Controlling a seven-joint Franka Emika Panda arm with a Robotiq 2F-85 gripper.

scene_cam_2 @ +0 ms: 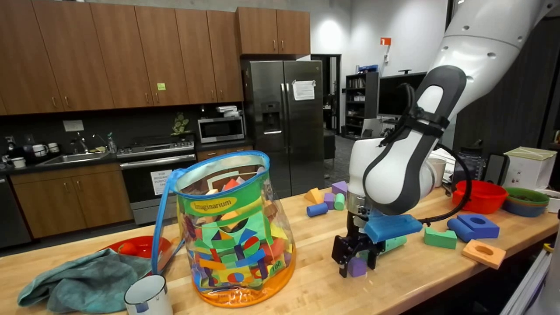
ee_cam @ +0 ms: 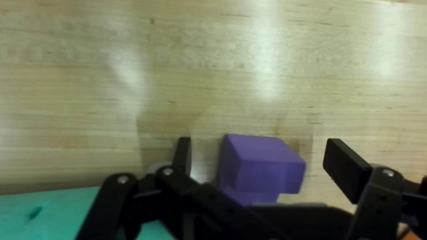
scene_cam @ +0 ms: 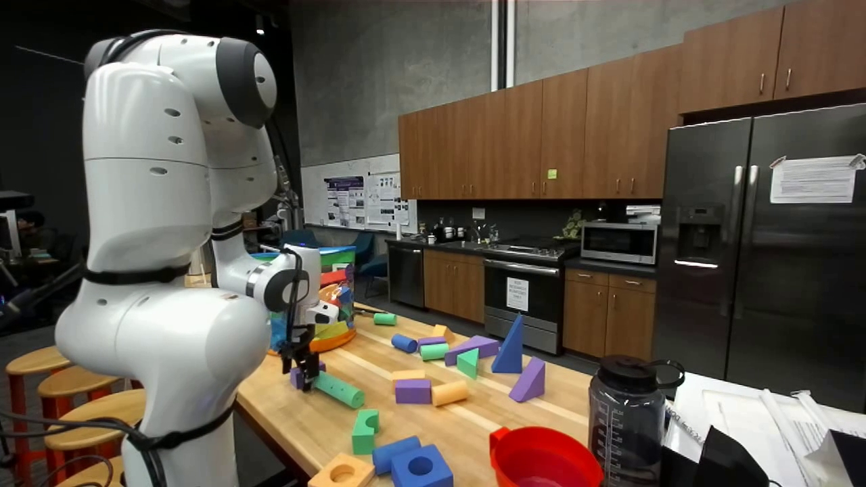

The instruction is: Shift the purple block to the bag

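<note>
Claw (ee_cam: 258, 148) astride purple block (scene_cam_2: 358, 267), jaws apart; we judge grasping step in hand; next calls for closing before lift toward bag (scene_cam_2: 238, 199).

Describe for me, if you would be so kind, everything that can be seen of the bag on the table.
The bag stands upright and open-topped on the wooden table. It is rounded and looks like clear plastic, with a blue rim, a green band, a yellow label reading "Imaginarium" and an orange base. A blue strap hangs at one side. Coloured blocks show inside, though some shapes on its side may be printing. The fingers are apart from it.
</note>
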